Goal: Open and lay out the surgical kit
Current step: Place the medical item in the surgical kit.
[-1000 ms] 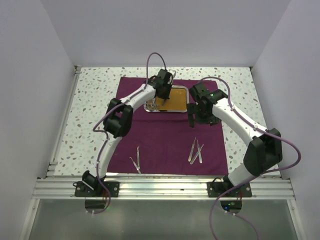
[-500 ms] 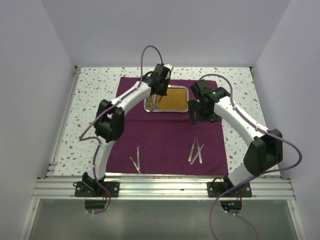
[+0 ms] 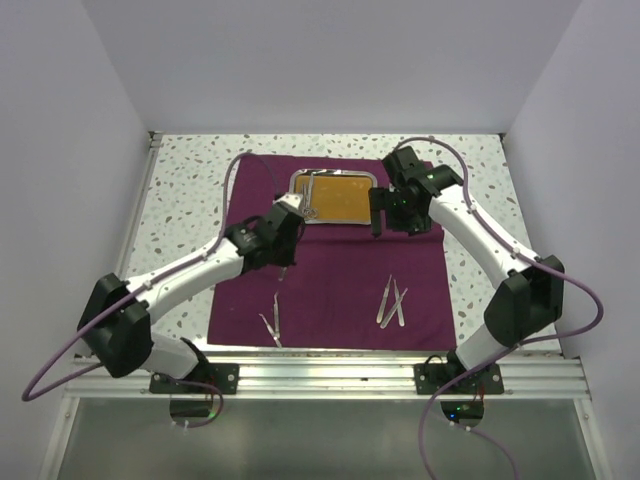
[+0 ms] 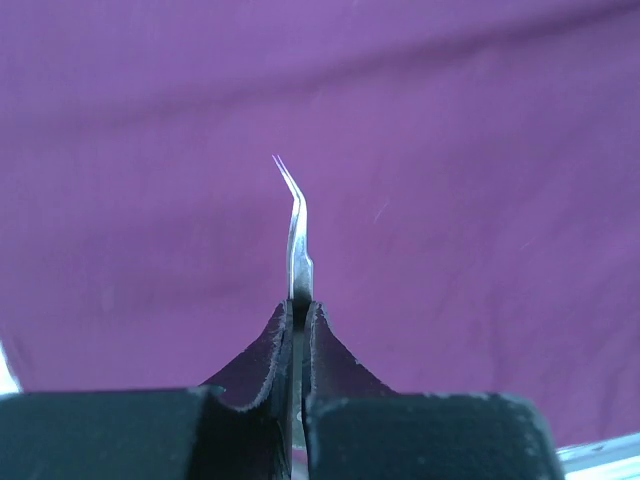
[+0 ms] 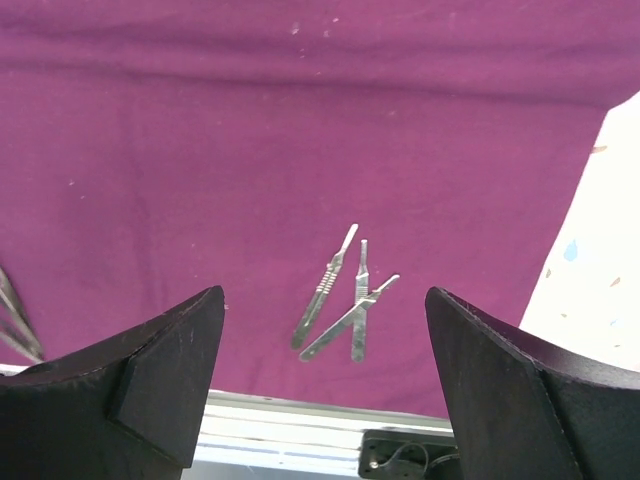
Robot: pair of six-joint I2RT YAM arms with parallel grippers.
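Surface: speckled table (image 3: 180,200), purple cloth wrap (image 3: 330,285) spread at frame centre | tray (image 3: 350,200) upper centre on cloth | my left gripper (image 4: 298,318) clamped on curved tweezers (image 4: 294,235) over cloth | my right gripper (image 5: 322,300) spread wide beside tray's right edge | three instruments (image 3: 392,302) lower centre-right.

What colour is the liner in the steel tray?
Orange-brown liner, plain with no pattern; it shows best in the top external view.

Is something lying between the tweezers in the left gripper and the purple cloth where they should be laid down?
Nothing visible. Under the tweezers held by the left gripper the cloth is bare; the laid-out instrument lies apart, toward the near edge.
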